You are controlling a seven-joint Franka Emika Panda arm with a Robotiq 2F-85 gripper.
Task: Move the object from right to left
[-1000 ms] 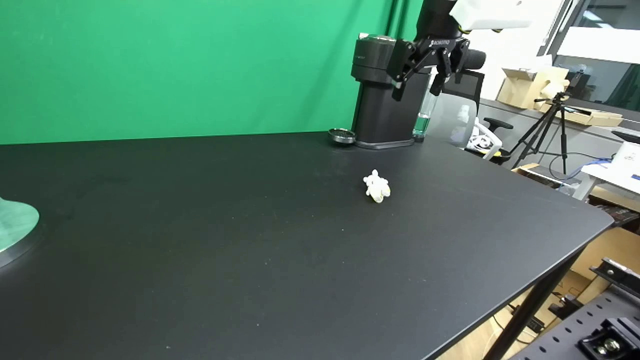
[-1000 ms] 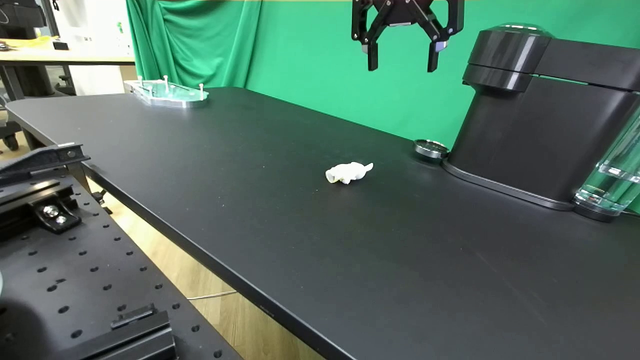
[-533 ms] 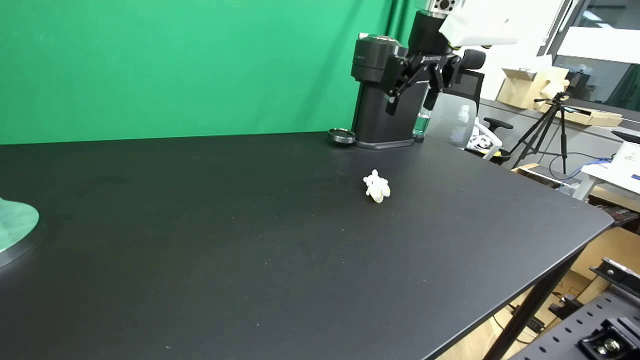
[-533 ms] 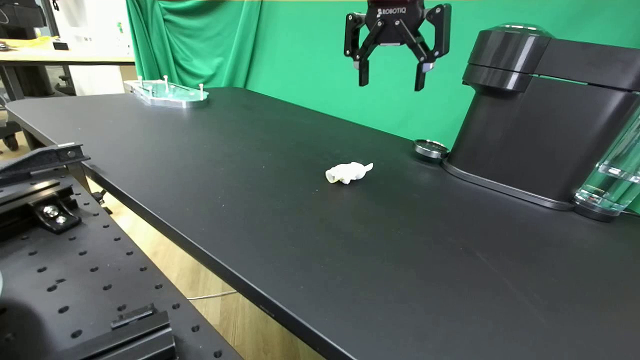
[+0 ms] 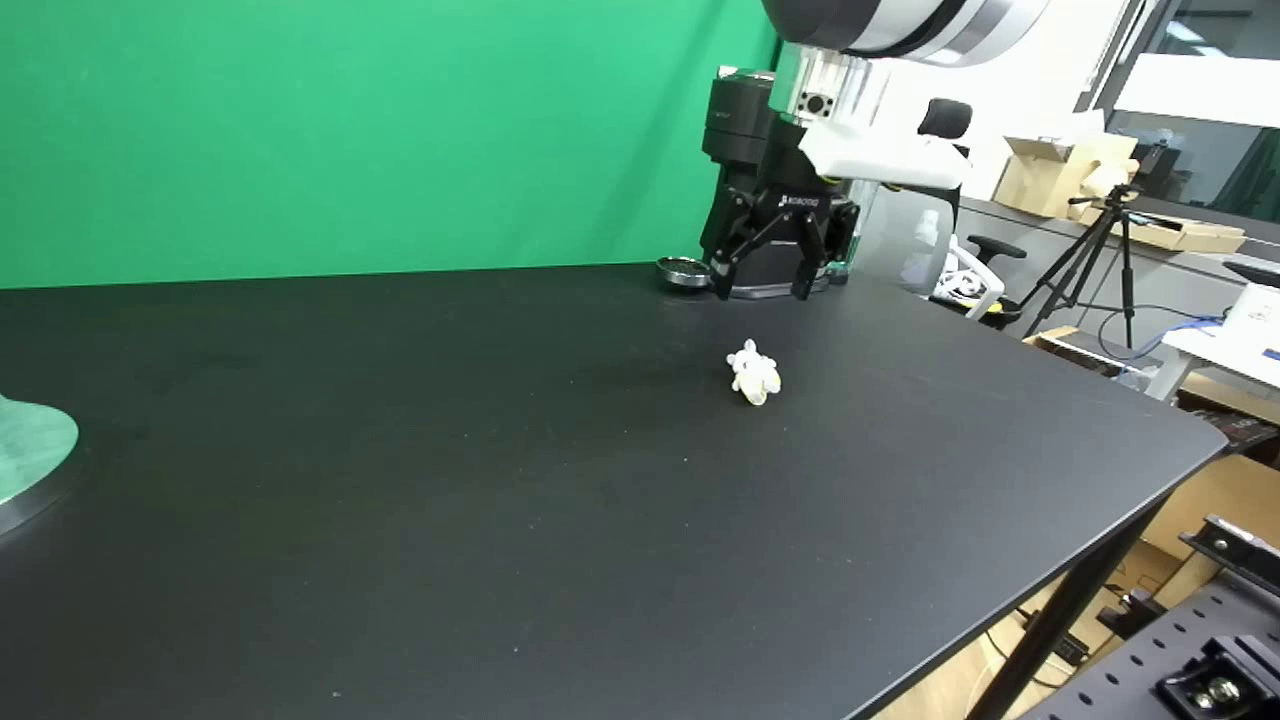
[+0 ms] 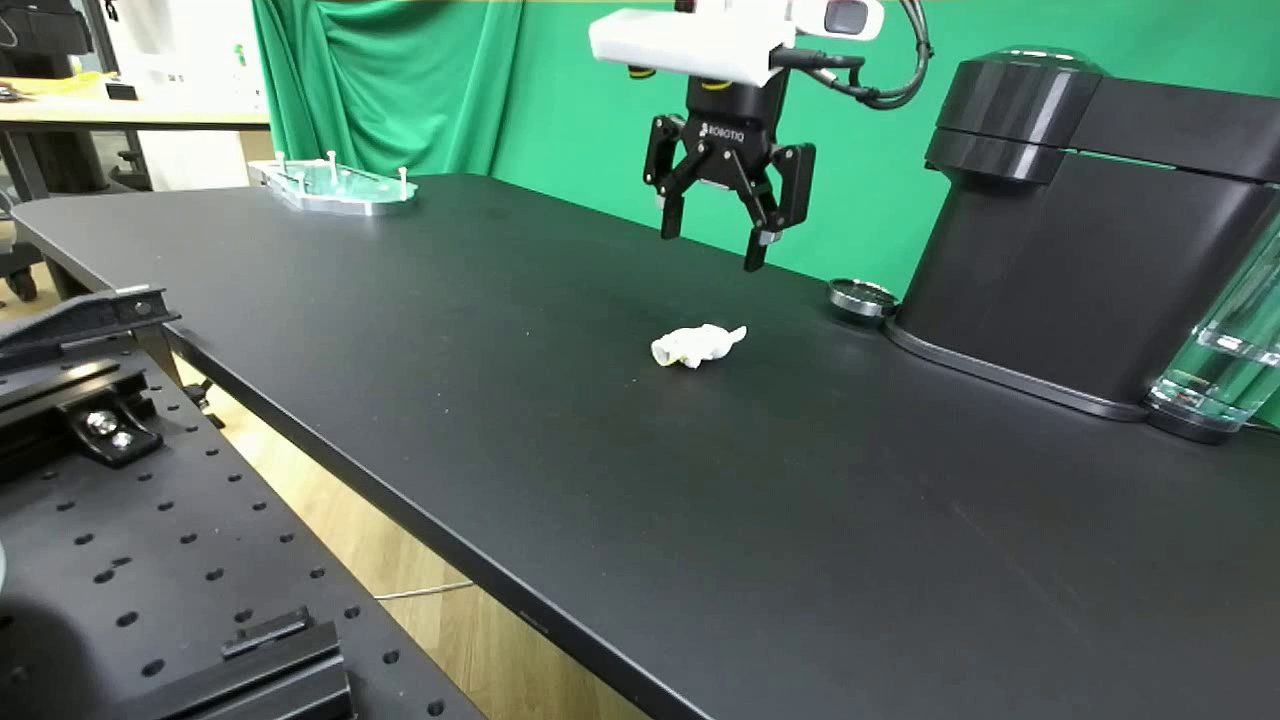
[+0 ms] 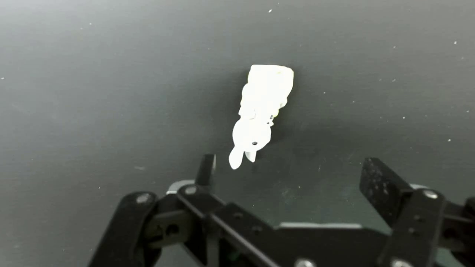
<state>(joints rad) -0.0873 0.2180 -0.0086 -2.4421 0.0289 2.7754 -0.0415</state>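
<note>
Tall black machine (image 6: 1060, 260): landmark, standing on the wide matte black desk (image 6: 560, 480); bright green cloth backdrop (image 6: 600, 110) hanging behind it.
White lumpy rabbit-shaped figurine (image 6: 698, 346): task object, lying on the desk, left of the machine in an exterior view; in an exterior view the figurine (image 5: 754, 376) is lying on the machine's near side.
Black two-fingered Robotiq hand (image 6: 712, 252): hovering above the desk, left of the machine in an exterior view; released, jaws standing well apart, fingertips (image 7: 380, 181) hanging higher than the figurine and clear of it.
Long white ears (image 7: 236, 158): pointing toward the hand in the wrist view.
Small round silver-rimmed dish (image 6: 862, 298): sitting at the machine's foot, on its left in both exterior views.
Clear upright tank (image 6: 1230, 350): standing right of the machine in both exterior views.
Clear flat plate with white pegs (image 6: 350, 207): resting on the desk, well apart from the machine.
</note>
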